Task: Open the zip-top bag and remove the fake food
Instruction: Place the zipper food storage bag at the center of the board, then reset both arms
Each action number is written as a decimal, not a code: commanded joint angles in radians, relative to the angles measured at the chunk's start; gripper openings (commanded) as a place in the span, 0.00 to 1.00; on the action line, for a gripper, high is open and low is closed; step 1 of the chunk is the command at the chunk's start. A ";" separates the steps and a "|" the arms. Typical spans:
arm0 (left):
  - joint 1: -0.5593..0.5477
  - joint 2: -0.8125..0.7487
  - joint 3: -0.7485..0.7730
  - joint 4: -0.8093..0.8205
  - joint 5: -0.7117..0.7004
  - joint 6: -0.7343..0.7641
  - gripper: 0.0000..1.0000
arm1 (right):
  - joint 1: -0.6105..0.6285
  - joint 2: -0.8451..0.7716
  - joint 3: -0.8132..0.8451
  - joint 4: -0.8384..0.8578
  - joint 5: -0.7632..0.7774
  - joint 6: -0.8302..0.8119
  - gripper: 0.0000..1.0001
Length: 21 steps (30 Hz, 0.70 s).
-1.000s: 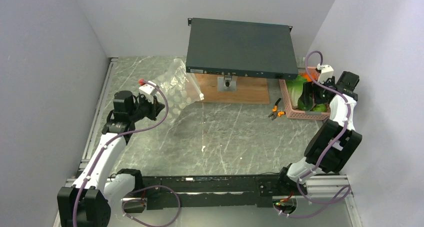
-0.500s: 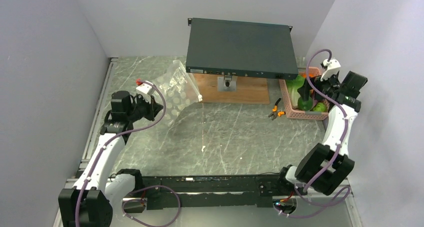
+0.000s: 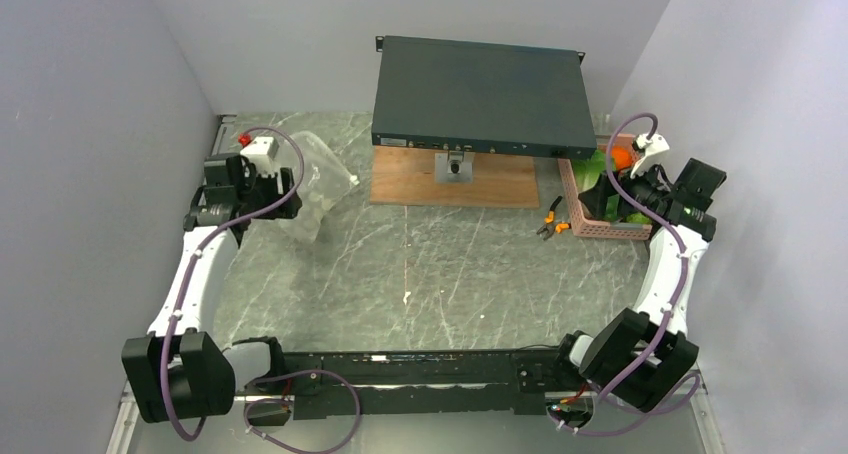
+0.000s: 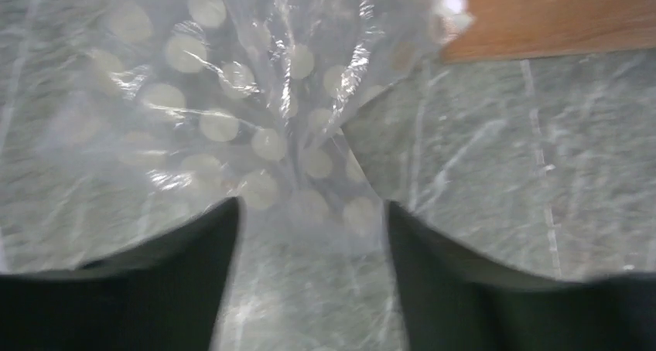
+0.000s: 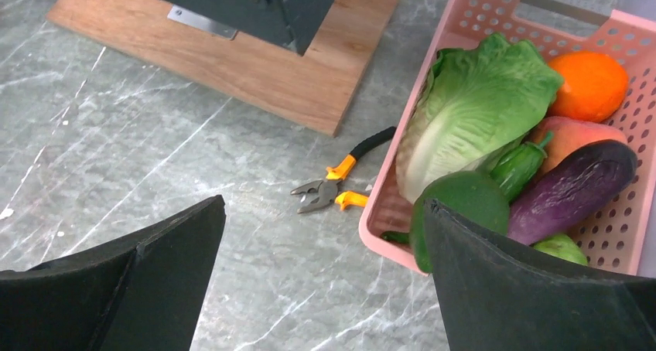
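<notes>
The zip-top bag (image 3: 318,182), clear with white dots, lies crumpled on the marble table at the far left. In the left wrist view the zip-top bag (image 4: 232,96) fills the upper frame, and its lower edge reaches between my fingers. My left gripper (image 3: 297,190) (image 4: 309,212) stands open at that edge with its jaws apart. The fake food sits in the pink basket (image 5: 464,26): lettuce (image 5: 472,103), an orange (image 5: 592,84), a purple eggplant (image 5: 572,189) and a round green piece (image 5: 464,204). My right gripper (image 3: 598,189) (image 5: 325,204) hangs open and empty beside the basket's left rim.
Orange-handled pliers (image 5: 336,189) lie on the table just left of the basket. A dark flat box (image 3: 478,94) stands on a wooden board (image 3: 400,186) at the back centre. Grey walls close in on both sides.
My left arm has swung back toward the far left with the bag, its jaws have opened, and the bag has sunk onto the table. The right gripper shifted slightly at the basket.
</notes>
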 commanded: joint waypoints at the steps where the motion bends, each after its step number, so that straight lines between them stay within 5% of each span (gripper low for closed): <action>1: 0.041 -0.004 0.088 -0.103 -0.143 -0.088 0.85 | -0.002 -0.036 0.038 -0.078 -0.009 -0.046 1.00; 3: 0.056 -0.040 0.105 -0.086 -0.127 -0.112 0.99 | -0.003 -0.036 0.058 -0.108 0.021 -0.039 1.00; 7: 0.071 -0.078 0.167 -0.083 -0.135 -0.241 1.00 | -0.004 -0.054 0.075 -0.147 0.047 -0.010 1.00; 13: 0.082 -0.025 0.380 -0.131 0.142 -0.371 1.00 | -0.005 -0.090 0.112 -0.180 0.129 0.120 1.00; 21: 0.072 0.079 0.576 -0.133 0.279 -0.564 1.00 | -0.004 -0.205 0.174 -0.155 0.246 0.268 1.00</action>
